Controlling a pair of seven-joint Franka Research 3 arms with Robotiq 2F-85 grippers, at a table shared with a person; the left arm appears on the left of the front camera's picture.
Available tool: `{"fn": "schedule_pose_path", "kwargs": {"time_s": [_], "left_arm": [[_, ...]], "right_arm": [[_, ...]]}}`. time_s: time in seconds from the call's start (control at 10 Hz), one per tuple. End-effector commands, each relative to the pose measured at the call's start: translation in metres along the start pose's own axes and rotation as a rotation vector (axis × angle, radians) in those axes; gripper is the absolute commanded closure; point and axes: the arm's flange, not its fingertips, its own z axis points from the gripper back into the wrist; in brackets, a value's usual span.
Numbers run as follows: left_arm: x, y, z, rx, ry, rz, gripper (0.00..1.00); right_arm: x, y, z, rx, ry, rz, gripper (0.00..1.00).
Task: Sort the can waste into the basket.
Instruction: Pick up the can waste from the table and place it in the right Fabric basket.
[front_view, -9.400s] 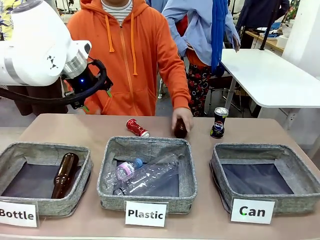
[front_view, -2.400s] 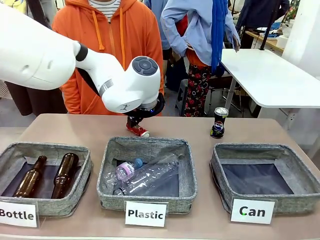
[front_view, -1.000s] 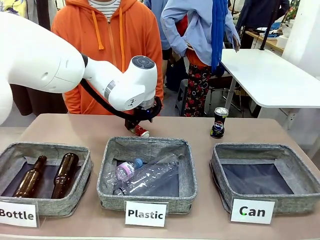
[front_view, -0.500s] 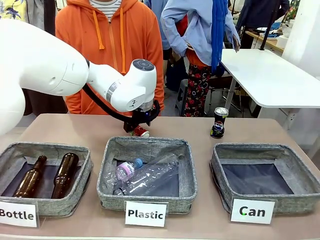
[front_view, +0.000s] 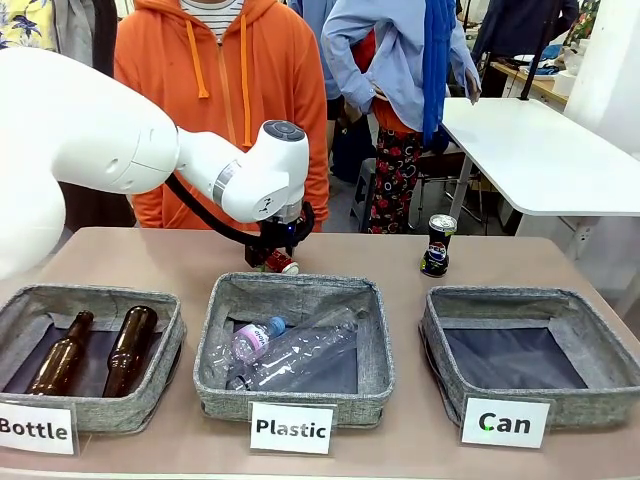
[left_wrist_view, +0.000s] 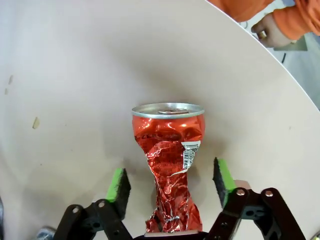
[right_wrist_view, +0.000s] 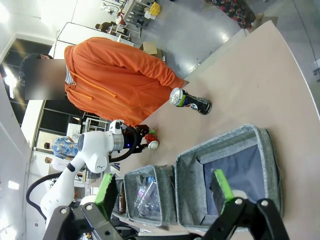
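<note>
A crushed red can (left_wrist_view: 170, 150) lies on the table between my left gripper's (left_wrist_view: 170, 182) green pads, its silver top pointing away. The jaws are closing on the can. In the front view this gripper (front_view: 272, 262) is down at the red can (front_view: 283, 263), just behind the middle basket. A dark can (front_view: 437, 245) stands upright at the back right. The grey basket (front_view: 530, 298) labelled "Can" sits at the front right with nothing in it. My right gripper (right_wrist_view: 162, 192) hangs open to the right of that basket (right_wrist_view: 225, 137), and the dark can (right_wrist_view: 190, 101) lies farther off.
The "Plastic" basket (front_view: 295, 285) in the middle holds clear plastic bottles. The "Bottle" basket (front_view: 95, 296) on the left holds two brown bottles. A person in an orange hoodie (front_view: 215, 110) stands at the far edge, one hand (left_wrist_view: 270, 30) off the table's rim.
My left arm has sunk, bringing its gripper down around the red can. The cans, baskets and right arm have not moved.
</note>
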Motion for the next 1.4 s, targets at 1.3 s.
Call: {"fn": "schedule_pose_path", "kwargs": {"time_s": [1.3], "left_arm": [[-0.046, 0.089, 0.128, -0.207, 0.036, -0.082, 1.0]], "right_arm": [[0.002, -0.001, -0.002, 0.03, -0.019, 0.021, 0.0]]}}
